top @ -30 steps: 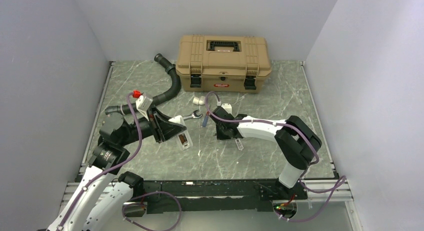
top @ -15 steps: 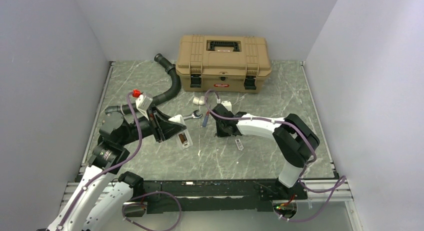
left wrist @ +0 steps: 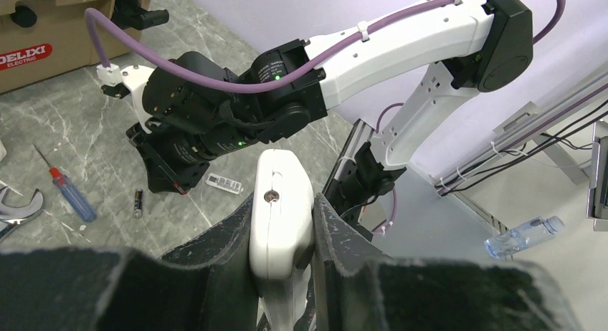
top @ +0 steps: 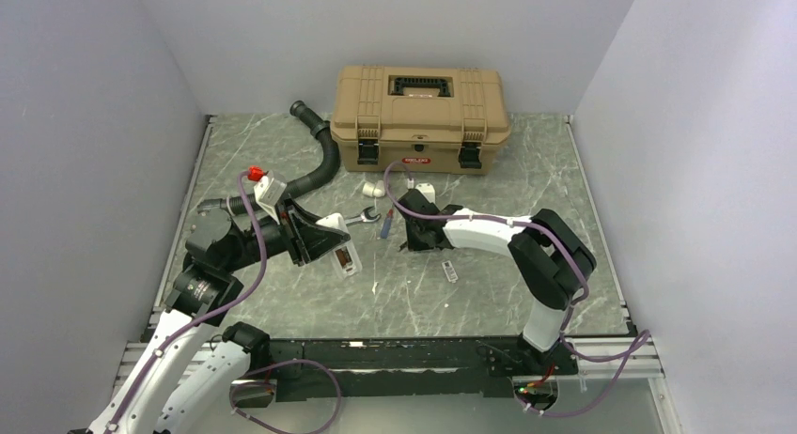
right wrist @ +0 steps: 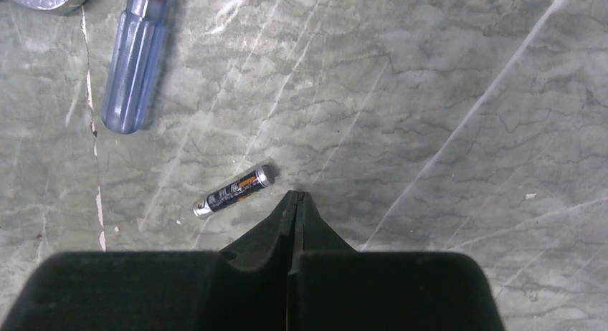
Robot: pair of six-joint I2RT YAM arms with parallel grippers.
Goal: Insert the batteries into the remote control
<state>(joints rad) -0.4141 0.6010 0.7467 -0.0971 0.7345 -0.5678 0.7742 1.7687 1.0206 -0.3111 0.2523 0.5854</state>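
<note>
Since a second ago the right arm has drawn its wrist slightly left and toward the far side; the left arm is about where it was. The right gripper (right wrist: 294, 197) has its fingers pressed together on nothing, tips low over the marbled table (top: 489, 265). A battery (right wrist: 233, 191) lies flat just beside those tips, not touching; its black-and-orange label is too small to read. A blue-handled screwdriver (right wrist: 133, 66) lies farther off, next to a wrench (top: 362, 216).

The left gripper (left wrist: 281, 209) is clamped on the remote control (left wrist: 279, 223), holding it above the table left of centre. A small white strip (left wrist: 226, 183) lies on the near side of the right wrist. At the far edge the tan toolbox (top: 420, 115) carries a red label reading "DELIXI ELECTRIC" (left wrist: 21, 55).
</note>
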